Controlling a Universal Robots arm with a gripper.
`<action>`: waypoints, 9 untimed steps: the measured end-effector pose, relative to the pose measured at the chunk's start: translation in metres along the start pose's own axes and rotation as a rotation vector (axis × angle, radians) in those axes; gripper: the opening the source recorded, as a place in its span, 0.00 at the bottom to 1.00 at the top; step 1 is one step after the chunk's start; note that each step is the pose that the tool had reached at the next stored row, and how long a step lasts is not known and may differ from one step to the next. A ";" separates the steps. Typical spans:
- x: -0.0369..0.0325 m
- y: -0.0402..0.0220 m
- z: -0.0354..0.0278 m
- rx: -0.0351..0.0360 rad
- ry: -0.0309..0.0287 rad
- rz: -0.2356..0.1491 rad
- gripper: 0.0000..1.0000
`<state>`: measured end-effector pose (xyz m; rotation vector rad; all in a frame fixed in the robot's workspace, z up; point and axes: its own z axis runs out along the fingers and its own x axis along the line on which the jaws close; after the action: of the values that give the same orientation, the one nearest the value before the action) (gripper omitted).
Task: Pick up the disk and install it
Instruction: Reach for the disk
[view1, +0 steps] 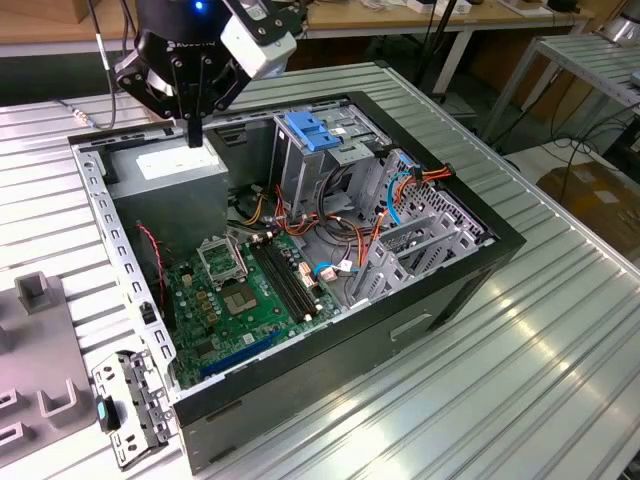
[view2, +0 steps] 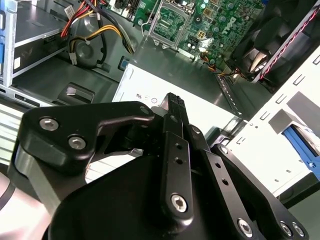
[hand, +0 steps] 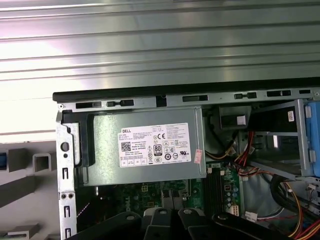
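Observation:
The disk is out of view. My gripper hangs over the back left corner of the open computer case, just above the grey power-supply box. Its two black fingers meet at the tips, shut with nothing between them. In the second wrist view the tips point at the box's white sticker. The first wrist view looks down on the same box and the case's rear wall. The drive cage with its blue latch piece stands in the case to the exterior view's right of the gripper.
The motherboard lies in the case floor, with coloured cables near the cage. Grey fixtures and a loose metal bracket sit on the slatted table at the exterior view's left. A blue strip shows beyond the case wall.

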<state>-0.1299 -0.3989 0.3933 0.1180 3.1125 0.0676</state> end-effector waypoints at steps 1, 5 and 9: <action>0.0004 0.0000 0.0000 0.0000 0.0000 0.000 0.11; 0.0022 -0.0002 -0.0001 0.0000 0.0000 0.000 0.11; 0.0039 -0.0003 -0.0001 0.0000 0.0000 0.000 0.11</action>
<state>-0.1338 -0.3989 0.3933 0.1180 3.1125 0.0677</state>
